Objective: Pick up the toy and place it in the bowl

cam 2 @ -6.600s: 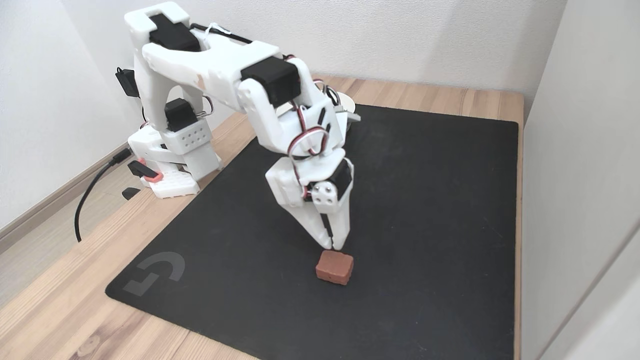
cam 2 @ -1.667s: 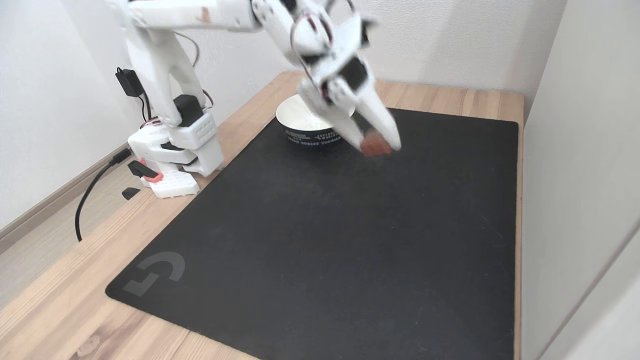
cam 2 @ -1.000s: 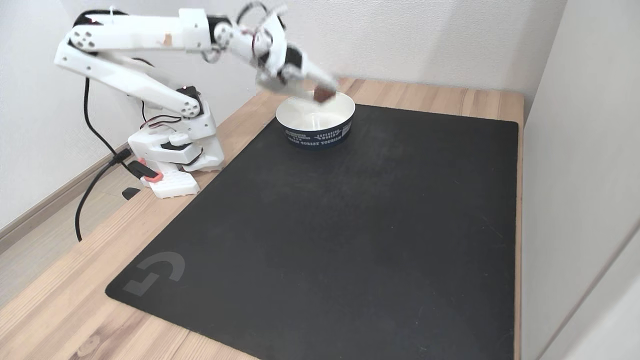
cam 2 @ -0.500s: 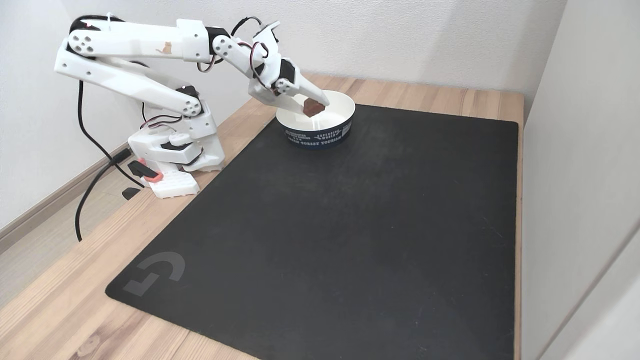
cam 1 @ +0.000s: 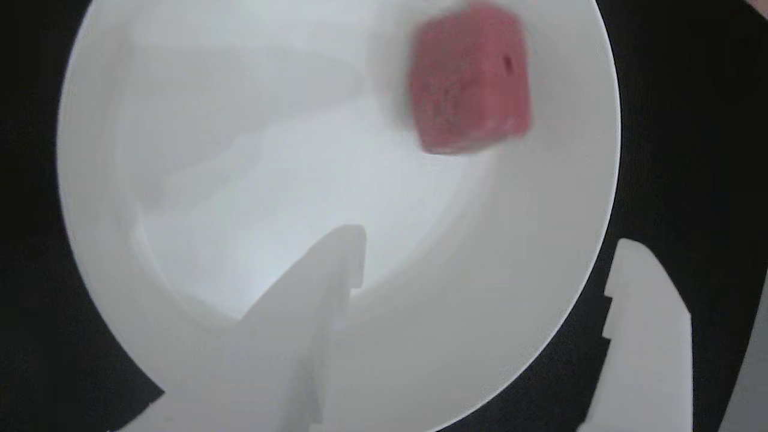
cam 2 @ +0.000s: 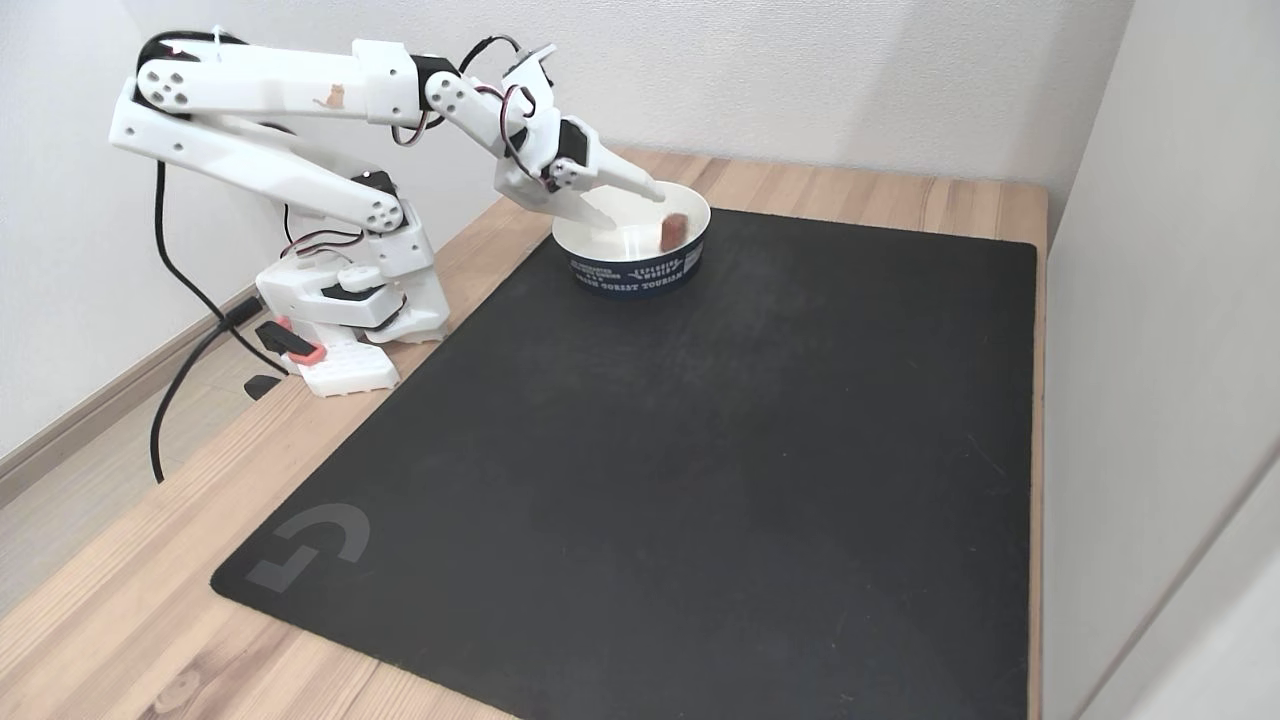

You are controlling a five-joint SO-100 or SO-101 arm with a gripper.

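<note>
In the other view I look straight down into the white bowl (cam 1: 540,288), where the toy (cam 1: 468,84), a blurred red block with a tiny hole, sits against the wall at upper right, while my gripper (cam 1: 498,258) has its two white fingers spread wide with nothing between them, one finger (cam 1: 312,300) over the bowl and the other over the dark mat (cam 1: 690,150) beyond the rim. From the fixed view I see the gripper (cam 2: 632,205) poised above the bowl (cam 2: 630,270) at the far edge of the black mat (cam 2: 700,450), its jaws parted and empty, and the toy (cam 2: 673,231) inside the bowl near its right-hand wall.
</note>
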